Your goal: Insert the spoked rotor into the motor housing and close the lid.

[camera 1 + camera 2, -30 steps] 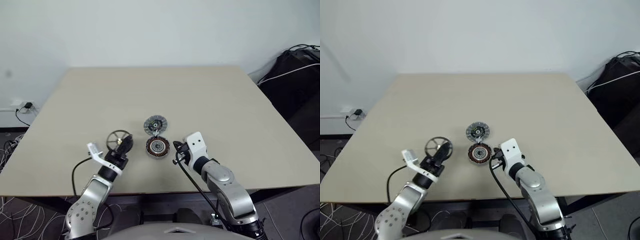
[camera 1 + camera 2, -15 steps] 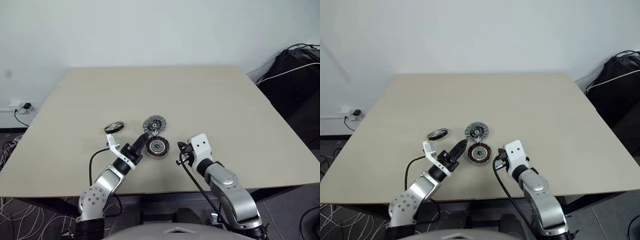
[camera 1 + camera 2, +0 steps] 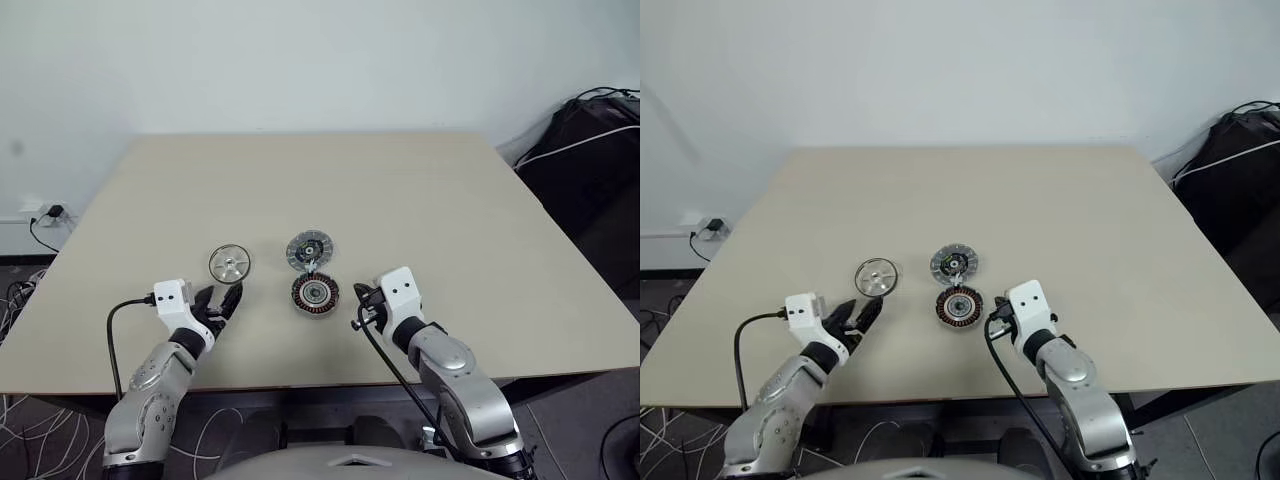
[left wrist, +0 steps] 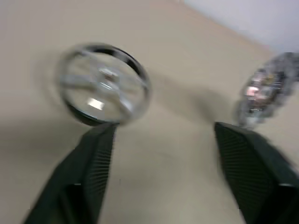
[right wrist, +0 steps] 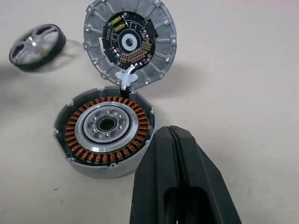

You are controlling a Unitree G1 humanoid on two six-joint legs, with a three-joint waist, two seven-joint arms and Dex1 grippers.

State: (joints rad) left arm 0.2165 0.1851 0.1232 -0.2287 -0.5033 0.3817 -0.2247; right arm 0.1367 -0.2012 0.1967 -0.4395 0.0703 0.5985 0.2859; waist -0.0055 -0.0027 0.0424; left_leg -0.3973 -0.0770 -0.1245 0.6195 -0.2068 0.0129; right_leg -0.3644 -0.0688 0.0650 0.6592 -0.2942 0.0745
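Progress is judged to be slight: no part has yet been fitted. Furthest left, the left hand [image 3: 219, 303] is seen with its fingers spread and nothing between them, hovering near the front edge of the tabletop [image 3: 420, 190]. Just beyond it the spoked rotor [image 3: 229, 264] lies on the tabletop, apart from both fingers. Further right, the motor housing [image 3: 315, 293] sits open side up, its copper windings and silvery centre exposed and its cavity empty. The lid [image 3: 310, 250] lies just behind the housing, inner face up, and seems to be joined to it by a short white lead. Just right of the housing, the right hand [image 5: 174, 140] is held closed on nothing, its tips close beside the housing wall. Picking up and inserting the rotor and closing the lid are all left to do. Nothing is seen between rotor and housing. A dark bag [image 3: 590, 150] sits off the tabletop at far right.
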